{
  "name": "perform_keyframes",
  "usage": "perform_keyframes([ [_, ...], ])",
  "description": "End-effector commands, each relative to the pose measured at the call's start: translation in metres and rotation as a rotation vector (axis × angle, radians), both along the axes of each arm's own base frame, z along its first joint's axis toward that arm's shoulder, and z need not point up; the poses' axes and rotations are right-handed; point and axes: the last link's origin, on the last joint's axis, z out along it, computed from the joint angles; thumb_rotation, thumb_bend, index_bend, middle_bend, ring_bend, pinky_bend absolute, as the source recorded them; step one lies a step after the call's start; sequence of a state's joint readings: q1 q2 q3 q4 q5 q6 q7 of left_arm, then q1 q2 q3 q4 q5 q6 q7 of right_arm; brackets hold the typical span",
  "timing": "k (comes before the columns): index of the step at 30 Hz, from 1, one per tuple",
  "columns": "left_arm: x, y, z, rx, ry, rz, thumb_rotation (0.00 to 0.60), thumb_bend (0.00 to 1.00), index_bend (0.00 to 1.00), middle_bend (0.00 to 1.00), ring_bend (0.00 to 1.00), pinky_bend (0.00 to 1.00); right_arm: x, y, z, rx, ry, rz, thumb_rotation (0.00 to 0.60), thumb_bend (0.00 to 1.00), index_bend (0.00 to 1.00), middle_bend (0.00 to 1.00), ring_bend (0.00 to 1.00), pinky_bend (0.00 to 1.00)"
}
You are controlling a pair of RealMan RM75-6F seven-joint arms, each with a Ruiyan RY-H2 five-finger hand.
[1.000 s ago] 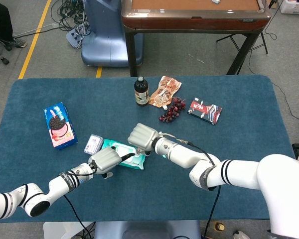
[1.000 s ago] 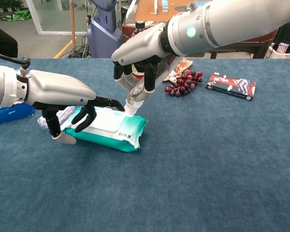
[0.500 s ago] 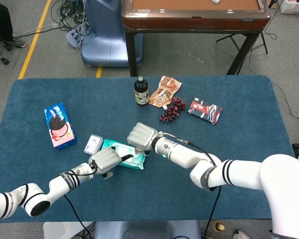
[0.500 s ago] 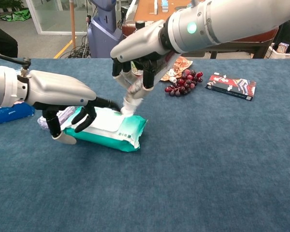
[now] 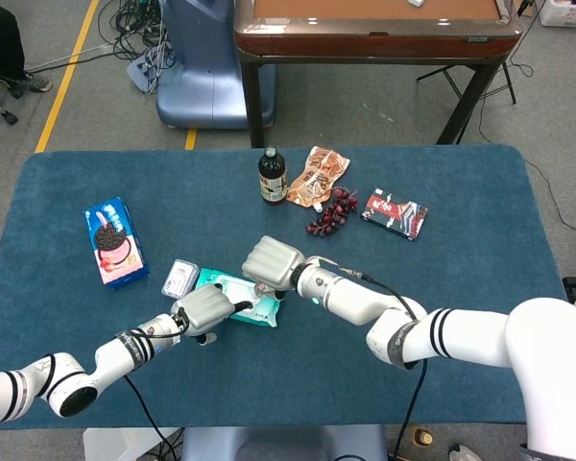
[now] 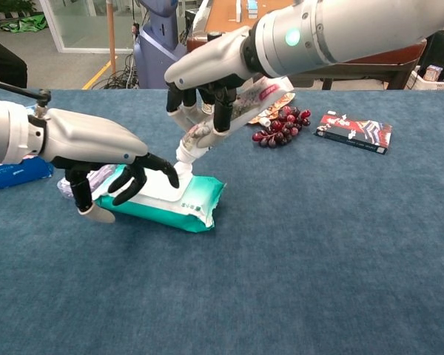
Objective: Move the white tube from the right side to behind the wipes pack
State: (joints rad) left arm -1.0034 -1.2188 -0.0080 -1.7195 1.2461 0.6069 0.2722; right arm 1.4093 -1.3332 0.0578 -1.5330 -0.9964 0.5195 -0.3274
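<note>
The white tube [image 6: 223, 120] hangs tilted in my right hand [image 6: 207, 72], which grips its lower half. Its cap end [image 6: 183, 154] points down, just above the far edge of the teal wipes pack [image 6: 174, 196]. My left hand [image 6: 96, 148] is over the pack's left part, fingers curled over the white lid and thumb at the near edge. In the head view my right hand [image 5: 272, 261] hovers over the wipes pack [image 5: 232, 285] and hides most of the tube. My left hand [image 5: 204, 307] sits at the pack's near side.
A blue cookie pack [image 5: 110, 240] lies at the left and a small clear packet [image 5: 180, 278] beside the wipes. Behind stand a dark bottle [image 5: 273, 177], a snack bag [image 5: 317, 176], grapes [image 5: 332, 213] and a dark red packet [image 5: 394, 213].
My right hand has moved the tube only slightly leftward, and the cap is still just above the pack. My left hand's outstretched finger has curled back over the lid.
</note>
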Motion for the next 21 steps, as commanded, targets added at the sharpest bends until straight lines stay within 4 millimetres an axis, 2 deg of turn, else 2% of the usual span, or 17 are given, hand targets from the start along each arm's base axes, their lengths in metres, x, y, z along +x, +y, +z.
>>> perform_keyframes([
  [1,0.0003,-0.0001,0.0001,0.001,-0.001,-0.002,0.6,0.25,0.07,0.58,0.52,0.27,0.0008,0.0002,0.0008,0.002,-0.016,-0.005,0.6,0.95,0.98,0.86,0.93,0.72],
  [21,0.003,-0.0003,0.003,0.009,-0.025,-0.002,0.6,0.25,0.05,0.58,0.52,0.27,0.0038,0.0037,0.0001,0.026,-0.131,-0.037,0.6,0.92,0.98,0.86,0.94,0.72],
])
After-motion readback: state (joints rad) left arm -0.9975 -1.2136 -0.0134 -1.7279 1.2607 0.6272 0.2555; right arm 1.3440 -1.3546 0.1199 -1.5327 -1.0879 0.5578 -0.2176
